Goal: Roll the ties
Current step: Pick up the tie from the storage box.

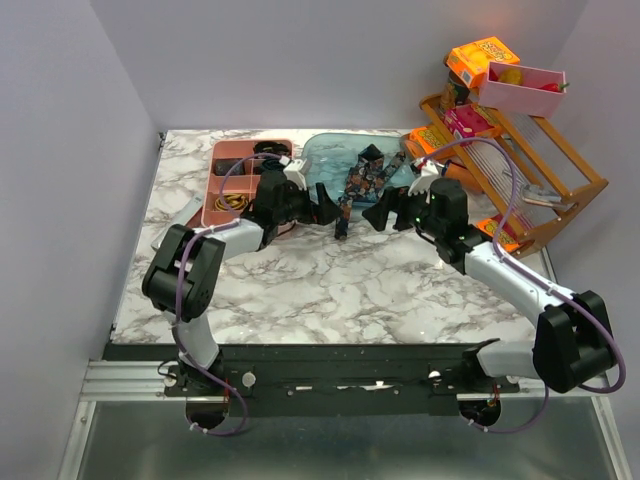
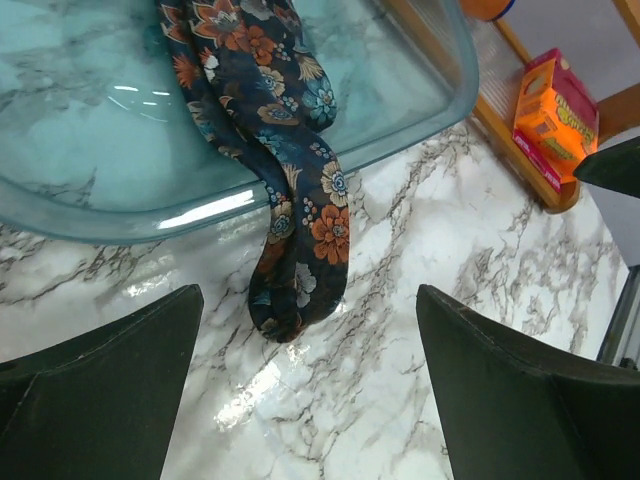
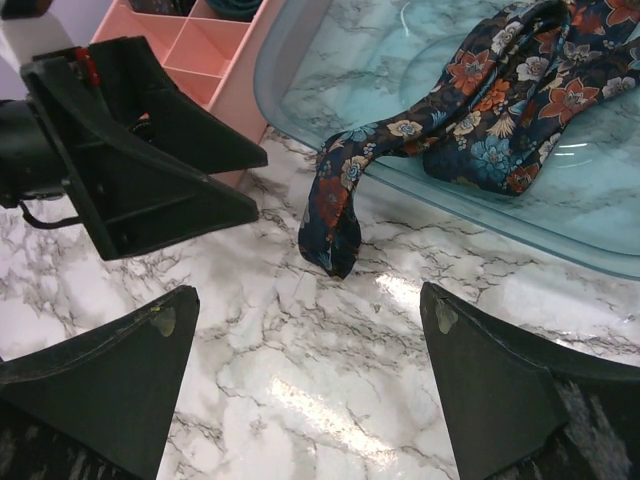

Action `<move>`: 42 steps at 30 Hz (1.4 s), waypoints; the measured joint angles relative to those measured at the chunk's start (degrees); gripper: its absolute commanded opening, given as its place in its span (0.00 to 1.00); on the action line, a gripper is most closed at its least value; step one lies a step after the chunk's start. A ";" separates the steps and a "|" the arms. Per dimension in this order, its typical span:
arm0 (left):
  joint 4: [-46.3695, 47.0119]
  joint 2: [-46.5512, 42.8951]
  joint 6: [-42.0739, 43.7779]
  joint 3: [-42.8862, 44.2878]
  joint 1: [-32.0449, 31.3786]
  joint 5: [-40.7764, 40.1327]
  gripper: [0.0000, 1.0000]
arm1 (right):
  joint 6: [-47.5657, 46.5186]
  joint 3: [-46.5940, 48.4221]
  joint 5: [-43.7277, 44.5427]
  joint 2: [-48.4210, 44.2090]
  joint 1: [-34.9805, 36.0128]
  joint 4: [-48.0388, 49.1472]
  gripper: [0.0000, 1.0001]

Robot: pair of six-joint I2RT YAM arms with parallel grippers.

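Observation:
A dark floral tie [image 1: 357,182] lies bunched in a clear blue tray [image 1: 325,160]. One end hangs over the tray's near rim, and its tip rests on the marble table. My left gripper [image 1: 325,208] is open and empty, just left of the tip. My right gripper [image 1: 378,215] is open and empty, just right of it. In the left wrist view the tie's end [image 2: 300,240] lies ahead of my open left gripper [image 2: 310,400], past the tray rim [image 2: 200,212]. In the right wrist view the tip [image 3: 335,220] lies ahead of my open right gripper [image 3: 310,380].
A pink divided organiser [image 1: 240,185] stands left of the tray, close behind the left arm. A tilted wooden rack [image 1: 530,175] with orange boxes and a pink bin [image 1: 520,88] stands at the back right. The left gripper [image 3: 130,150] shows in the right wrist view.

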 measured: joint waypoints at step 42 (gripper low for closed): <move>-4.68 13.00 4.96 7.13 -5.33 -1.38 0.47 | 0.13 -1.18 -1.01 2.23 0.00 0.09 1.00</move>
